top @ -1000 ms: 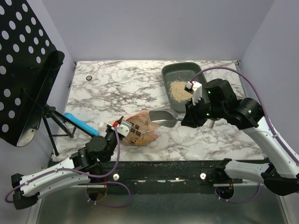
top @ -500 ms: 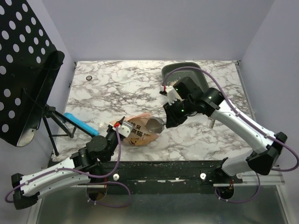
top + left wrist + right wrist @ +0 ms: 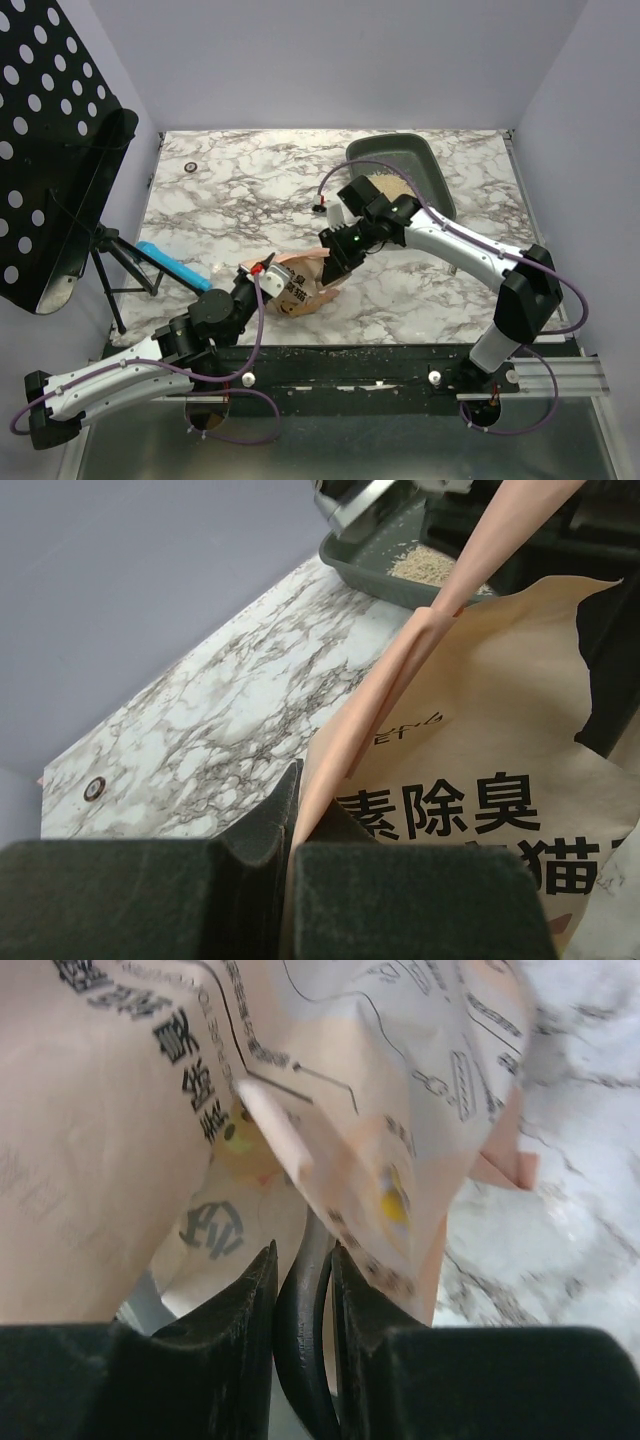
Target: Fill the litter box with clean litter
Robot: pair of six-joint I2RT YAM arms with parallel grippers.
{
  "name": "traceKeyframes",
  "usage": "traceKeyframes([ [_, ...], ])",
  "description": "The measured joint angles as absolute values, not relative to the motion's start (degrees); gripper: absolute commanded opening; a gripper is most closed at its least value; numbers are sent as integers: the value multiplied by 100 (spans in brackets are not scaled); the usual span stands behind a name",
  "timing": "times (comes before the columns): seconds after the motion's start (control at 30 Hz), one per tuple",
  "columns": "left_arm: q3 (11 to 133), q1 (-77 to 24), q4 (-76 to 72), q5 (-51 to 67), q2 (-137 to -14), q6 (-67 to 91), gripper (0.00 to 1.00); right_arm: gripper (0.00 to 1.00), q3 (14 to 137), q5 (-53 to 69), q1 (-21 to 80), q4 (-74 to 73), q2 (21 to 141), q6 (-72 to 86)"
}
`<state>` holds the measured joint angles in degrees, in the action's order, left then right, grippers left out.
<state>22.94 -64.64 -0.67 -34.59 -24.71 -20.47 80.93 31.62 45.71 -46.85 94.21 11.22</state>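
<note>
The dark grey litter box point(image 3: 428, 160) stands at the back right, with a heap of pale tan clean litter point(image 3: 385, 184) in it; both also show in the left wrist view, the box point(image 3: 365, 565) and the litter point(image 3: 432, 568). The orange-tan printed bag point(image 3: 298, 288) lies at the front middle. My left gripper point(image 3: 264, 281) is shut on the bag's edge point(image 3: 330, 780). My right gripper point(image 3: 334, 272) is shut on the dark scoop handle point(image 3: 303, 1310) and reaches into the bag's mouth point(image 3: 150, 1140). The scoop's bowl is hidden in the bag.
A black perforated stand point(image 3: 60, 150) on a tripod is at the left, off the marble table point(image 3: 250, 200). A blue flat object point(image 3: 172, 266) lies by the table's left front edge. A small dark ring point(image 3: 190, 167) lies at the back left.
My right arm has swung from beside the litter box leftward and down to the bag, taking the scoop into the bag's mouth. The left gripper keeps its hold on the bag.
</note>
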Motion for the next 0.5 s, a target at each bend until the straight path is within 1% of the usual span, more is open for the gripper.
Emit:
traceKeyframes([
  [0.23, 2294, -6482, 30, -3249, -2432, -2029, 0, 0, 7072, 4101, 4458, -2978, 9537, 1826],
  [0.5, 2294, -6488, 54, -3142, -2423, -2034, 0, 0, 5666, 4434, 4357, -987, 9017, 2840],
])
